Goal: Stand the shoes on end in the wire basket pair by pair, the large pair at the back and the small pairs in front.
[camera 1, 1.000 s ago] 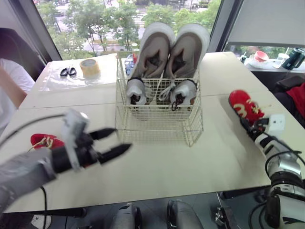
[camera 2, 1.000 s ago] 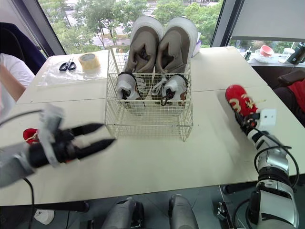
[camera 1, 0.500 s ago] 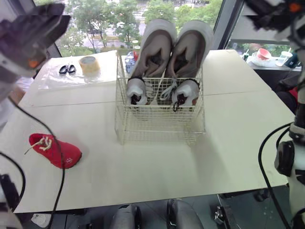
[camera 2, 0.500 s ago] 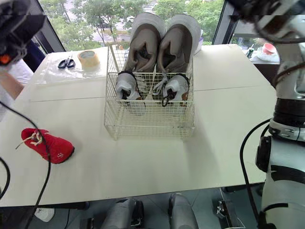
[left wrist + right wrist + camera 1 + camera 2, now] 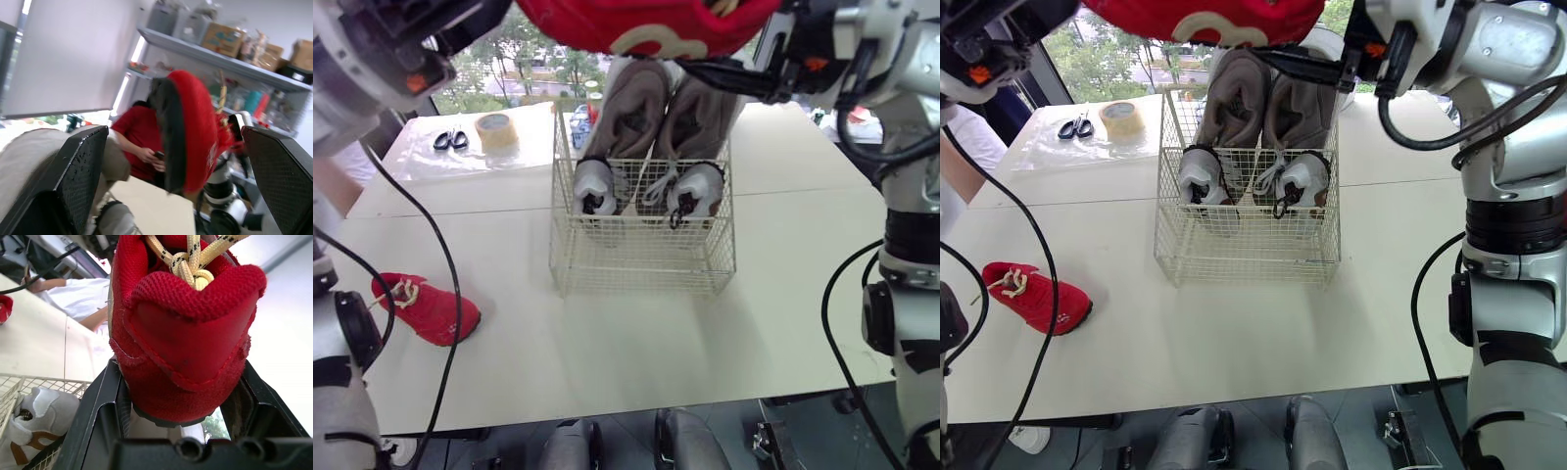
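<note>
Red shoe (image 5: 646, 24) has left the table (image 5: 607, 333) at right since a second ago and now hangs high over the wire basket (image 5: 641, 264). Right gripper (image 5: 178, 382) clamps its heel. Left gripper (image 5: 173, 137), also raised, faces it with fingers spread wide, so a regrip or handover seems likely. Second red shoe (image 5: 426, 308) lies on the table at left.

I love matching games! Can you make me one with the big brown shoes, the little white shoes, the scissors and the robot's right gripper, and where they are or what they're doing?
Things:
1. large brown shoes
2. small white shoes
3. right gripper
4. scissors

Places or states:
A. shut on a red shoe, held up high
B. standing at the back of the wire basket
C. lying on the table beside the tape roll
D. standing at the front of the wire basket

Pairs: 1-B, 2-D, 3-A, 4-C.
</note>
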### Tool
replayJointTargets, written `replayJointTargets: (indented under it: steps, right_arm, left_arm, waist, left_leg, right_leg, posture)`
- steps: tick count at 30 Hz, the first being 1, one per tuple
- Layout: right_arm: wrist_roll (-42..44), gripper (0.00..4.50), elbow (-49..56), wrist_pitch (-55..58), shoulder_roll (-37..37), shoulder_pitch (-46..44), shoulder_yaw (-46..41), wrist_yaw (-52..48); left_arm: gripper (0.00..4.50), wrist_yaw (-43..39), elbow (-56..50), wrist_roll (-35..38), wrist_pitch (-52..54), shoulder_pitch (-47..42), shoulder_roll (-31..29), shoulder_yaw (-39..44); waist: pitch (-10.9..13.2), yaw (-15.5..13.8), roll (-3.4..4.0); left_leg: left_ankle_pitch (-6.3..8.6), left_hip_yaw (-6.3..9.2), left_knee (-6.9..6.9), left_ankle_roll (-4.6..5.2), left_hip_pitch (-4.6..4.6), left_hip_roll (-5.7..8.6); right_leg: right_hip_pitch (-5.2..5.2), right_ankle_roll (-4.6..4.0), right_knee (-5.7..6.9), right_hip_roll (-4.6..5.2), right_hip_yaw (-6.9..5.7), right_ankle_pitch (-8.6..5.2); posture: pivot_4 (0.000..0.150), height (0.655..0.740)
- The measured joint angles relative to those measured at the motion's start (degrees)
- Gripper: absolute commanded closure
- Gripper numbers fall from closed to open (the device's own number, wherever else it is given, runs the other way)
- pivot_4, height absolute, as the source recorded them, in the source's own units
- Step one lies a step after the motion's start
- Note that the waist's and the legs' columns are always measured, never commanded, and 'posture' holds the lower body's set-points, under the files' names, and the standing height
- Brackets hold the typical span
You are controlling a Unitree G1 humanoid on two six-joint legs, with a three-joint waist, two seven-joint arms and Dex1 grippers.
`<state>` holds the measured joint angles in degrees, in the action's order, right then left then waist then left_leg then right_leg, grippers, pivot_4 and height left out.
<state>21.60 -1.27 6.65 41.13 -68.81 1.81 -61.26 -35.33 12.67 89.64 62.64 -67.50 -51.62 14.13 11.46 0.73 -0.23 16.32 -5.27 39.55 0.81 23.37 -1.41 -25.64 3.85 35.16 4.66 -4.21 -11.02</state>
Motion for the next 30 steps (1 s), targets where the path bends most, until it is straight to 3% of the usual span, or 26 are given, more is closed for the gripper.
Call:
replayJointTargets:
  steps: [3,6,11,12,13,14,17,20,23,25,27,30]
  right_arm:
    - [-1.14,2.48,0.03,-1.47,-0.37,0.16,0.23,-0.23]
    - [-1.59,2.48,0.53,-2.03,-1.1,0.24,0.25,-0.44]
    - [-2.4,2.48,1.19,-1.92,-1.2,1.33,0.23,-0.36]
    - [-2.41,2.48,1.44,-1.84,-1.19,1.46,0.2,-0.37]
    - [-2.56,2.48,1.69,-1.72,-1.16,1.59,0.14,-0.35]
    - [-2.7,1.44,1.85,-1.6,-1.12,1.68,0.14,-0.4]
    - [-2.13,0.02,3.59,0.02,-0.16,2.93,0.01,-1.02]
    - [0.5,0.02,4.41,6.16,0.78,7.9,-3.28,1.3]
    - [9.43,0.02,4.98,18.05,-2.47,15.16,-12.19,10.17]
    - [19.49,0.02,7.2,25.78,-8.03,17.63,-18.41,18.95]
    - [37.26,0.02,11.09,30.53,-17.83,17.91,-24.62,33.84]
    - [52.52,0.02,16.6,31.14,-26.52,17.73,-25.83,49.3]
  left_arm:
    - [0.0,-3.05,0.44,-2.25,2.68,-0.98,1.03,-0.91]
    - [1.29,-4.69,2.09,-4.94,4.74,-1.86,2.92,-2.08]
    - [3.85,-6.15,3.27,-7.96,6.55,-2.94,4.1,-1.76]
    - [4.15,-6.12,3.69,-8.3,6.79,-2.94,4.5,-1.48]
    - [4.2,-6.15,3.97,-8.52,7.05,-2.94,4.79,-1.27]
    - [4.2,-6.12,4.06,-8.72,7.22,-2.94,4.91,-1.12]
    - [4.2,-5.54,4.76,-9.04,8.1,-2.92,5.68,0.18]
    - [4.2,-2.65,4.98,-8.61,7.67,-2.26,6.68,4.19]
    - [4.2,2.67,3.82,-6.05,5.08,0.33,8.92,10.51]
    - [4.2,6.93,1.26,-4.09,2.3,2.34,12.65,13.73]
    - [4.2,12.01,-3.91,-2.65,-2.36,4.38,18.82,15.74]
    - [4.2,17.05,-9.1,-1.94,-7.58,4.97,25.14,15.93]
  waist:
    - [0.0,-0.04,0.0]
    - [0.0,-0.05,0.0]
    - [0.0,0.01,0.0]
    - [0.0,0.01,0.0]
    - [0.0,0.01,0.0]
    - [0.0,0.01,0.0]
    - [0.0,0.0,0.0]
    - [-0.05,-0.17,-0.13]
    - [-0.06,-0.18,-0.15]
    - [-0.06,-0.16,-0.15]
    - [-0.07,-0.15,-0.16]
    - [-0.06,-0.08,-0.14]
  left_leg:
    - [0.0,0.0,0.0,-0.01,0.0,0.0]
    - [-0.02,0.0,0.01,-0.02,0.0,0.0]
    - [-0.02,0.01,0.0,-0.02,0.0,-0.01]
    - [-0.02,0.02,0.0,-0.02,0.0,-0.02]
    - [-0.02,0.02,0.0,-0.03,0.0,-0.02]
    - [-0.02,0.02,0.0,-0.03,0.0,-0.02]
    - [-0.02,0.02,0.01,-0.03,0.0,-0.02]
    - [-0.02,0.04,0.04,-0.03,0.01,-0.02]
    - [-0.02,0.08,0.11,-0.03,0.01,0.0]
    - [-0.04,0.16,0.15,-0.06,-0.01,-0.03]
    - [-0.09,0.25,0.17,-0.15,0.0,-0.08]
    - [-0.11,0.29,0.14,-0.19,0.01,-0.07]
  right_leg:
    - [-0.01,0.0,0.0,0.0,0.0,0.0]
    - [-0.01,0.0,0.02,0.0,0.0,0.0]
    - [-0.01,0.0,0.02,0.01,0.0,0.0]
    - [-0.02,0.0,0.03,0.01,0.0,0.0]
    - [-0.02,0.0,0.03,0.0,0.0,0.0]
    - [-0.02,0.0,0.03,0.01,0.0,0.0]
    - [-0.02,0.0,0.04,0.01,0.01,0.0]
    - [0.01,0.0,0.03,0.04,0.0,0.0]
    - [0.05,-0.01,0.11,0.14,-0.01,0.02]
    - [0.08,-0.03,0.18,0.15,-0.04,0.03]
    - [0.08,-0.08,0.22,0.26,-0.08,0.06]
    - [0.07,-0.13,0.21,0.13,-0.2,0.09]
  posture:
    - [0.15,0.74]
    - [0.15,0.74]
    - [0.15,0.74]
    - [0.15,0.74]
    - [0.15,0.74]
    - [0.15,0.74]
    - [0.15,0.74]
    - [0.15,0.74]
    - [0.15,0.74]
    - [0.15,0.74]
    - [0.15,0.74]
    - [0.15,0.74]
